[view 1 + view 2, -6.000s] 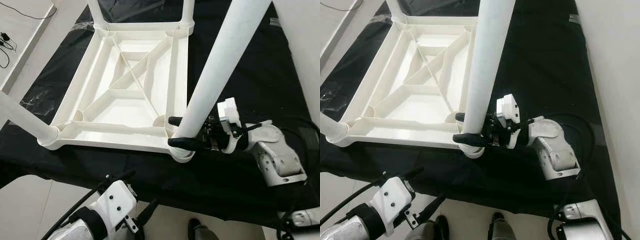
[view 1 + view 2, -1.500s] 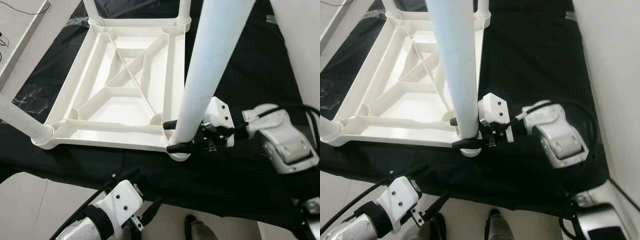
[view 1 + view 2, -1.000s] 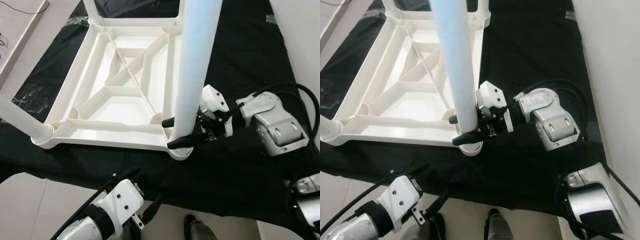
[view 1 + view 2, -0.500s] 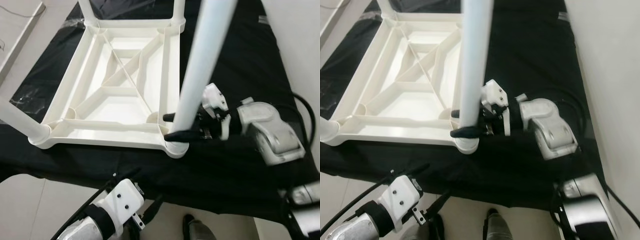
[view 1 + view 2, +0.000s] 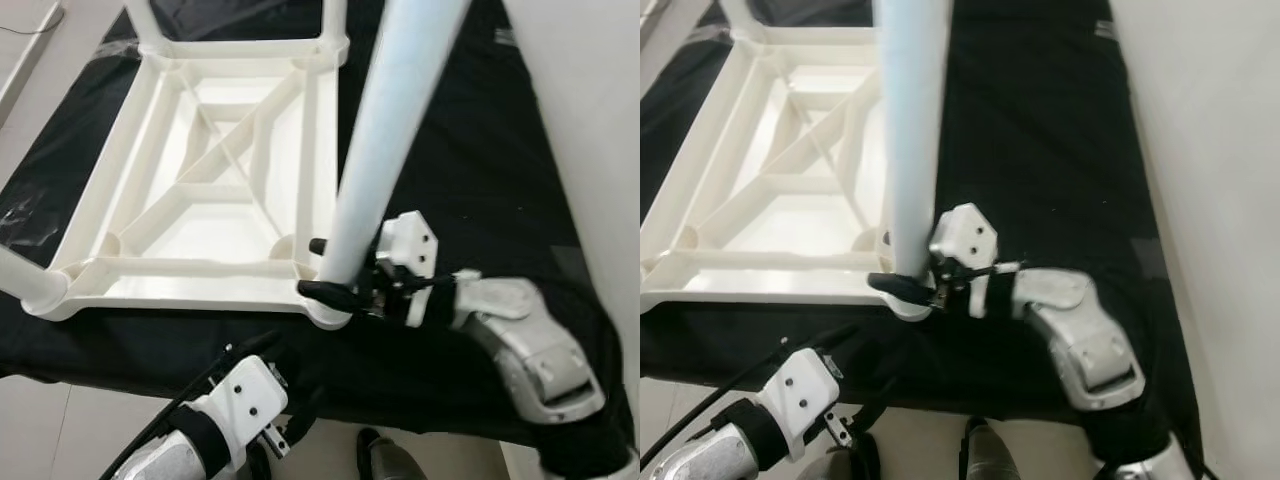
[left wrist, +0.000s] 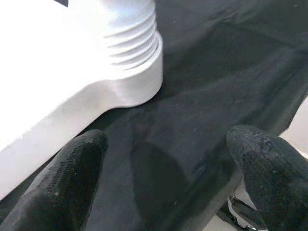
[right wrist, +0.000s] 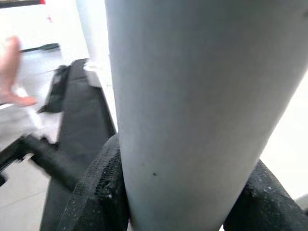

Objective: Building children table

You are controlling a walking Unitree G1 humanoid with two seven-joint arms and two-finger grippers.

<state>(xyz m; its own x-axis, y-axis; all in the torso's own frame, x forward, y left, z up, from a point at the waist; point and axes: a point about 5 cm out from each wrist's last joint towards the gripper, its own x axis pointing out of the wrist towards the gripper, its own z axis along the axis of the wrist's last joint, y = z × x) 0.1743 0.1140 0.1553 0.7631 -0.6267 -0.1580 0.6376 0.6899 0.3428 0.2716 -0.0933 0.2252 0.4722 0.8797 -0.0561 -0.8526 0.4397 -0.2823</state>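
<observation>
Table top: white ribbed table top (image 5: 205, 190) lies upside down on a black cloth (image 5: 470, 150), underside facing up.
Legs fitted: a leg stands in each far corner socket; a third leg (image 5: 22, 278) rises at the near left corner.
Leg in hand: the fourth leg (image 5: 385, 130) stands tilted in the near right corner socket (image 5: 330, 312); whether it is fully seated I cannot tell.
Right gripper: right gripper (image 5: 318, 268) reaches in from the right, its two black fingers pinching the fourth leg just above the socket.
Left gripper: left gripper (image 6: 168, 178) hangs low at the cloth's near edge, fingers spread, holding nothing.
Progress: looks close to done, judging by four legs at four corners; left, I would say, is straightening and seating this last leg, then turning the table upright.
Right wrist view adds: fingertips (image 7: 101, 192) pressed to both sides of the leg; a person's hand (image 7: 12, 72), blurred, in the background.
Left wrist view adds: a ridged, thread-like collar (image 6: 132, 41) above a corner socket of the table top, close ahead of the left gripper.
</observation>
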